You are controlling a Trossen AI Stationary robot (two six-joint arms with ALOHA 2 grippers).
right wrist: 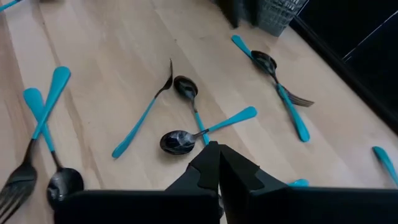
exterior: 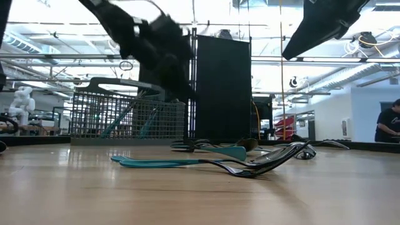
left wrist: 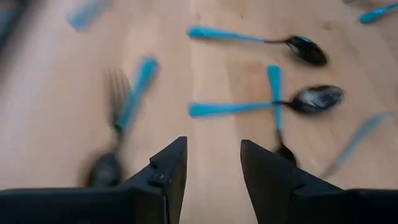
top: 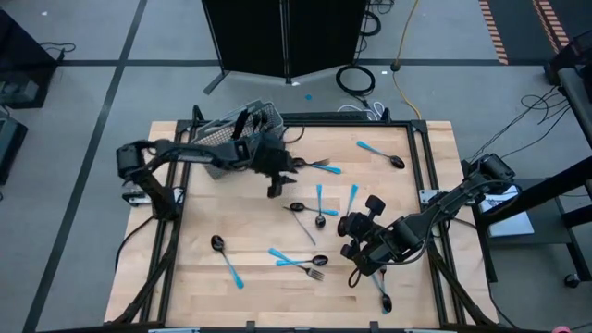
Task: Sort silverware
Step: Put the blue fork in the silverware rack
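No brand, label or writing can be read anywhere. The silverware [top: 319, 205] lies scattered on the wooden surface [top: 199, 273], mostly from the centre toward the lower middle of the high view: crossed spoons at centre, a spoon [top: 225, 256] at lower left, a fork [top: 301, 268] at lower centre, and a spoon [top: 380, 154] at upper right. The wire-mesh basket [top: 242, 129] lies at the upper left of the surface. The left gripper [left wrist: 212, 171] hangs just right of the basket, fingers apart and holding nothing. The right gripper [right wrist: 217, 163] hovers at lower right, fingers pressed together and empty, near a spoon [right wrist: 178, 140].
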